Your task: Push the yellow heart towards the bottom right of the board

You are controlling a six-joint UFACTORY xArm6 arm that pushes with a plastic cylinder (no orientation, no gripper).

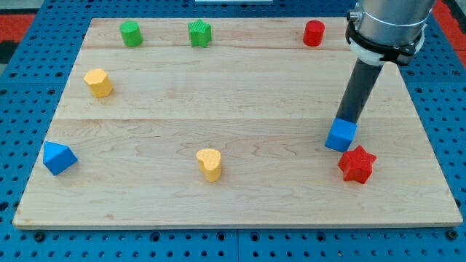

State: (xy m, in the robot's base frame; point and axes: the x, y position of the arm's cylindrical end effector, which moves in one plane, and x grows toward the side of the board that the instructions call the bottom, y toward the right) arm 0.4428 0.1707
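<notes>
My tip (347, 118) sits right at the top edge of the blue cube (341, 135), near the board's (240, 94) right edge. There's no pincer here, only a bare rod. The red star (357, 164) lies just beside the cube, toward the bottom right corner. The yellow heart (210, 164) stands well apart from my tip, near the middle of the bottom edge.
</notes>
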